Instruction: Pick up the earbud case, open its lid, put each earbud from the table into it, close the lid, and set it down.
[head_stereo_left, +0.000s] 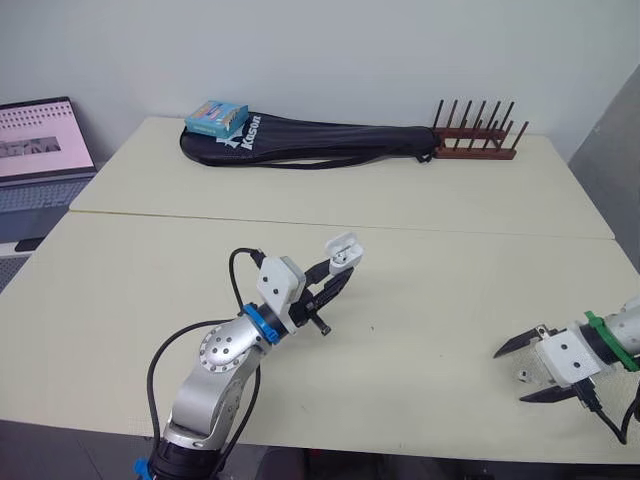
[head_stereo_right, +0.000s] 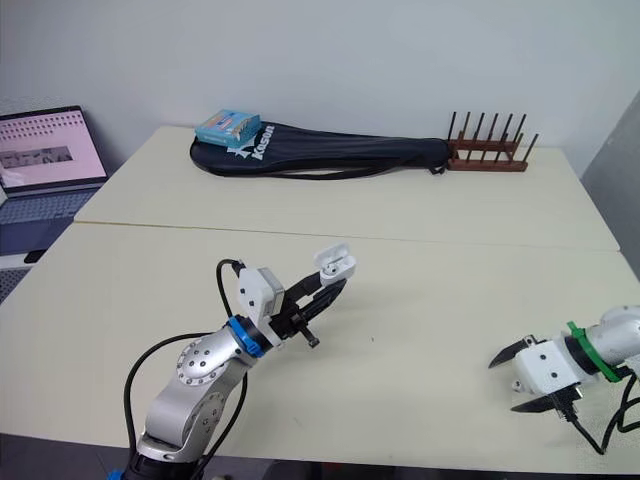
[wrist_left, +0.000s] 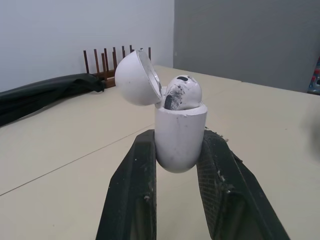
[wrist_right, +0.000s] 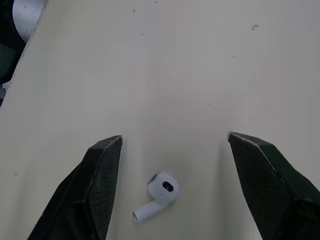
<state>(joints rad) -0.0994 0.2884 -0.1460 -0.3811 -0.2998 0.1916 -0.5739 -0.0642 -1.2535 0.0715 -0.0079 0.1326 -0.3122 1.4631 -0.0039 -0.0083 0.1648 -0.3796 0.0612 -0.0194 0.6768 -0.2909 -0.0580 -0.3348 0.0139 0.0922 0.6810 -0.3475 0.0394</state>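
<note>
In left gripper (head_stereo_left: 345, 274): earbud case (wrist_left: 180, 135), sides covered | earbud (wrist_right: 160, 192) at right gripper (wrist_right: 174, 136)

- Bright, soft, even indoor light falls across the pale table (head_stereo_left: 450, 290).
- Under the left gripper (head_stereo_left: 340, 272), shadows on the table are faint and diffuse.
- The earbud case (wrist_left: 180, 135) held in that gripper is lit from above, with its rounded underside shaded.
- Between the right gripper's (wrist_right: 175, 136) fingers, the earbud (wrist_right: 161, 191) casts a thin, soft shadow.
</note>
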